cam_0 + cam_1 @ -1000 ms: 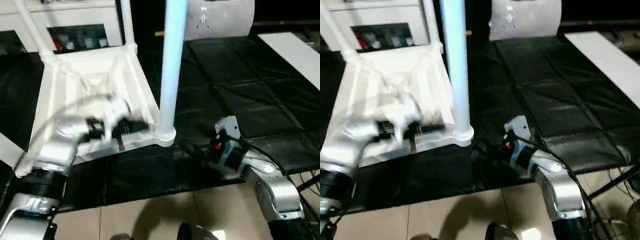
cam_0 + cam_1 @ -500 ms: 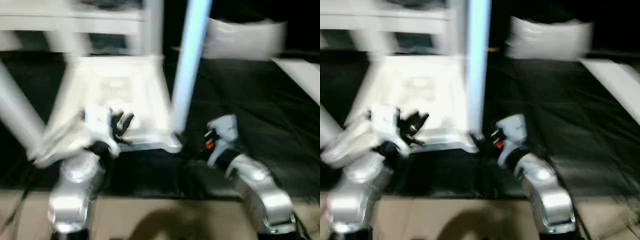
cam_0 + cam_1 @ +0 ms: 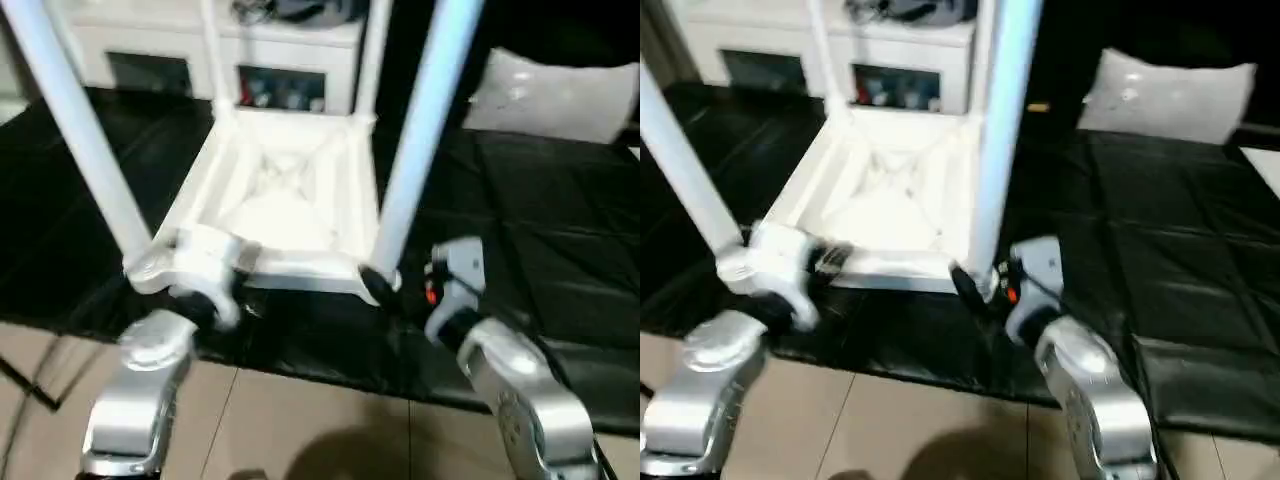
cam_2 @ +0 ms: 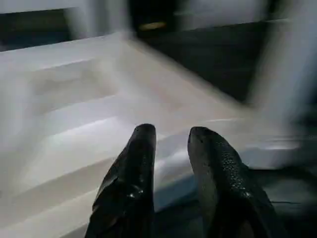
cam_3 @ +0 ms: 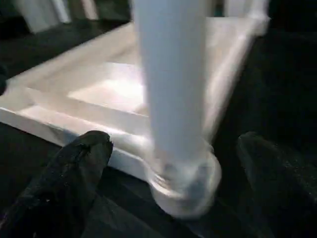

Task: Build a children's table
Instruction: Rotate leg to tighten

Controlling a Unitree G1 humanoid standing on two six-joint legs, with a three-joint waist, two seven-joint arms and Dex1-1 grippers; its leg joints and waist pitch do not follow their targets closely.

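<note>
White table top (image 3: 285, 205) lies upside down on black mat (image 3: 560, 250), ribbed underside up, four legs standing up out of its corner sockets. Near-right leg (image 3: 420, 135) and near-left leg (image 3: 75, 130) rise past the top of the head views; the two far legs are thinner, back by the white cabinet (image 3: 270, 60).

Right pincer (image 5: 171, 173) is wide open, one black finger (image 5: 74, 173) on each side of the base of the near-right leg, socket collar between them. Fingers look apart from the leg, not gripping; contact can't be told for sure. In the head view the right pincer (image 3: 385, 290) sits low at that near-right corner, just in front of the table edge.

Left pincer (image 4: 171, 163) is narrow, small gap between its two fingers (image 4: 133, 173), nothing seen held. The near edge of the table top is right ahead of the fingertips, ribbed underside beyond. In the head view the left pincer (image 3: 245, 265) is at the near rim, just inside the near-left leg; the silver wrist hides most of it.

White bag-like thing (image 3: 555, 95) lies on the mat well beyond the right pincer. Tiled floor (image 3: 300, 420) below the mat edge.
</note>
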